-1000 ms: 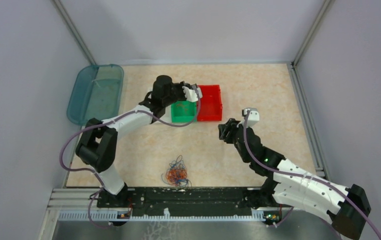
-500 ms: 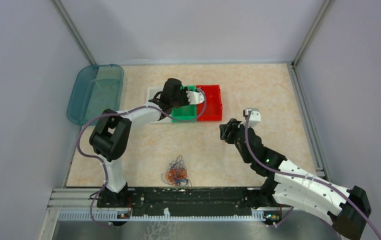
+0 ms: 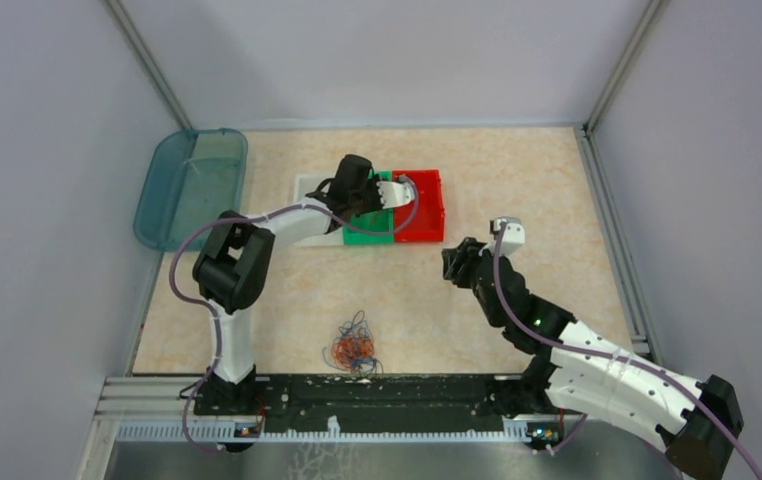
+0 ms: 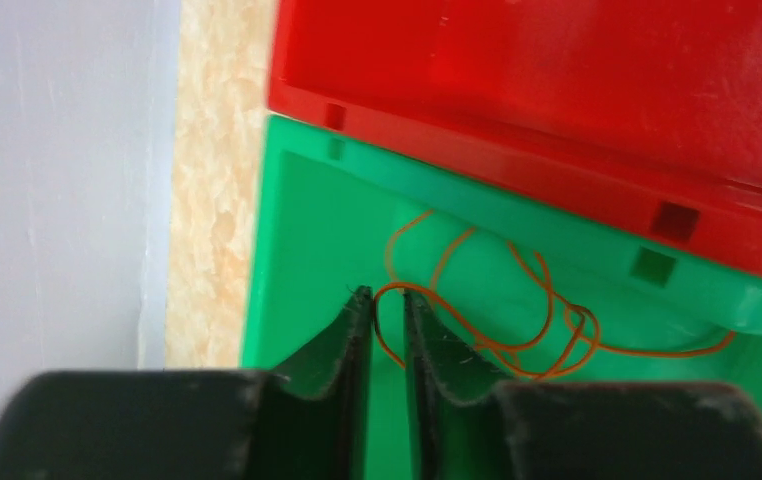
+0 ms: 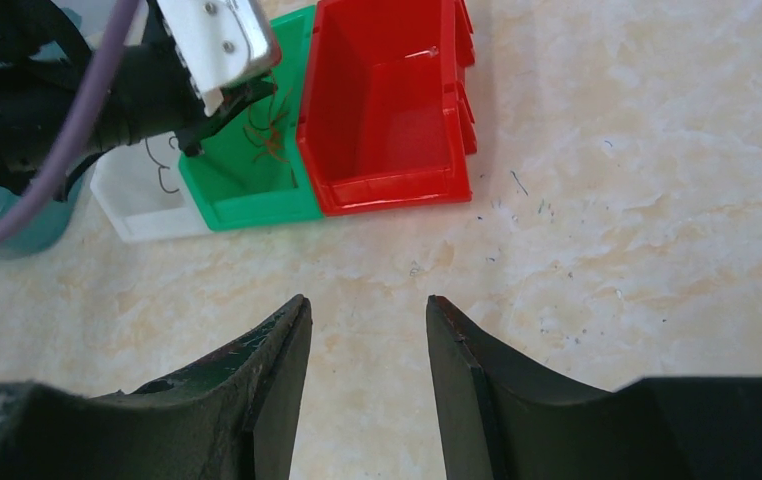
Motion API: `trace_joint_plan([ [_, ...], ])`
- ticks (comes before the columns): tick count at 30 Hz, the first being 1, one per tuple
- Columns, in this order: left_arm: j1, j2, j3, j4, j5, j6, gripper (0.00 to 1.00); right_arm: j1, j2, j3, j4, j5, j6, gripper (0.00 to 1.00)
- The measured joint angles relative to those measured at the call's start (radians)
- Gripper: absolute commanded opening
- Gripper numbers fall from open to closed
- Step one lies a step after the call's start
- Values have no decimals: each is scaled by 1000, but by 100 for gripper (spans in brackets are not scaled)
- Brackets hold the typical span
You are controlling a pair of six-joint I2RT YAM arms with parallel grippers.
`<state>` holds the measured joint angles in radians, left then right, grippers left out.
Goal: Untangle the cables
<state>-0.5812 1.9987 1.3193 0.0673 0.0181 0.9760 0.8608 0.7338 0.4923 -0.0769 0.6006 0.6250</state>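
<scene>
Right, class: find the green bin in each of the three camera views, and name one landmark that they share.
Top external: the green bin sits mid-table, towards the far side.
Left wrist: it fills the middle of the picture.
Right wrist: it is at upper left.
Shared landmark: the red bin directly alongside it.

Left arm [image 3: 292, 222] and right arm [image 3: 607, 375]: white shells, black joints, a lilac cable [image 5: 62, 155] trailing behind black wedge-shaped fingers [image 5: 277, 390].
</scene>
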Motion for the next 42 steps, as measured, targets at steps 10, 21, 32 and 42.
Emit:
trace_joint_plan([
  [10, 0, -67, 182, -192, -7, -17, 73, -1, 0, 1, -31, -22, 5, 47],
  [21, 4, -173, 257, -511, 106, -22, 84, -2, 0, 61, -95, -31, -13, 47],
  [32, 7, -594, -42, -912, 492, -45, 77, -2, 93, 64, -33, -217, -40, 50],
  [42, -120, -783, -413, -929, 572, -67, 70, -2, 159, 52, 47, -365, -49, 51],
])
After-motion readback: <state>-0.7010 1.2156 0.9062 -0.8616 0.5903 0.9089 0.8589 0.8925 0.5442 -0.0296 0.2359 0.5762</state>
